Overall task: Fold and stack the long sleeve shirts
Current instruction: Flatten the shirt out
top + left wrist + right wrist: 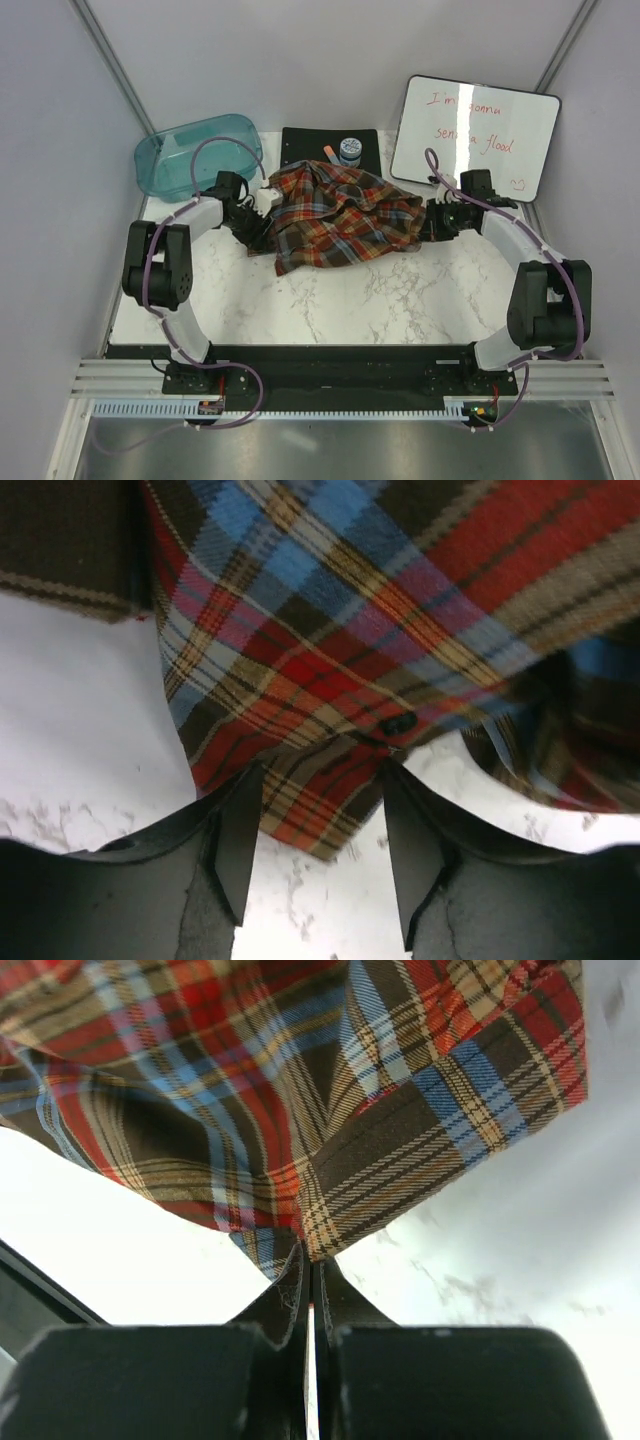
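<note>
Right gripper (pixel 308 1285) is pinched tight on a fold of the plaid shirt (pixel 340 215), which anchors that edge on my side. Left gripper (pixel 320 825) is spread; the shirt's buttoned edge lies between its fingers, not clamped. The shirt sits crumpled at the far middle of the marble table (pixel 400 300), between both arms. Judgement: gripping opposite sides should let me stretch it flat before folding.
</note>
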Robot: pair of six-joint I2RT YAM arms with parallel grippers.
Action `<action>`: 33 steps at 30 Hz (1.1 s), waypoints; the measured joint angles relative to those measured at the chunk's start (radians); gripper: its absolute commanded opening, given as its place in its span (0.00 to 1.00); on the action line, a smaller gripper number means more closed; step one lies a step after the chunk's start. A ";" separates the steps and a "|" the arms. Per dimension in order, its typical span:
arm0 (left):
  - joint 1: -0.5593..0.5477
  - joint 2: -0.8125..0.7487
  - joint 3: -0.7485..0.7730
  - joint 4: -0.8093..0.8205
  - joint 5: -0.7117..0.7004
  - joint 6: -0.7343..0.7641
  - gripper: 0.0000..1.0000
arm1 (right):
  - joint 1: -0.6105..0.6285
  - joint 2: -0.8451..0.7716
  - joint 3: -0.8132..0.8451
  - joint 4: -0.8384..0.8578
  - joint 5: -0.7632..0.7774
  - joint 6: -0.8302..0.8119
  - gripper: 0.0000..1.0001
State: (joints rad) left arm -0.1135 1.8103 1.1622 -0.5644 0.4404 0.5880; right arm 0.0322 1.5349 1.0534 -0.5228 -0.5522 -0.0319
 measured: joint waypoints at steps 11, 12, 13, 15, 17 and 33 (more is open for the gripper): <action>-0.046 -0.068 0.089 -0.013 -0.097 0.000 0.02 | -0.086 -0.002 -0.023 -0.181 0.127 -0.222 0.67; -0.046 -0.097 0.113 -0.027 -0.090 -0.002 0.02 | -0.090 -0.003 -0.021 -0.202 0.132 -0.252 0.73; -0.046 -0.135 0.151 -0.051 -0.077 -0.007 0.02 | -0.091 -0.005 -0.019 -0.216 0.136 -0.264 0.80; -0.059 -0.213 0.242 -0.079 -0.047 -0.016 0.02 | -0.096 -0.014 -0.009 -0.242 0.144 -0.300 0.86; -0.090 -0.282 0.338 -0.096 -0.021 -0.027 0.02 | -0.101 -0.033 0.011 -0.254 0.142 -0.325 0.98; -0.220 -0.215 0.838 -0.195 0.068 -0.217 0.02 | 0.146 -0.264 -0.175 0.381 -0.048 -0.393 0.98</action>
State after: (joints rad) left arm -0.3340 1.5955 2.0003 -0.7593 0.5087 0.3710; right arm 0.1787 1.2709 0.8783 -0.1421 -0.5999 -0.4248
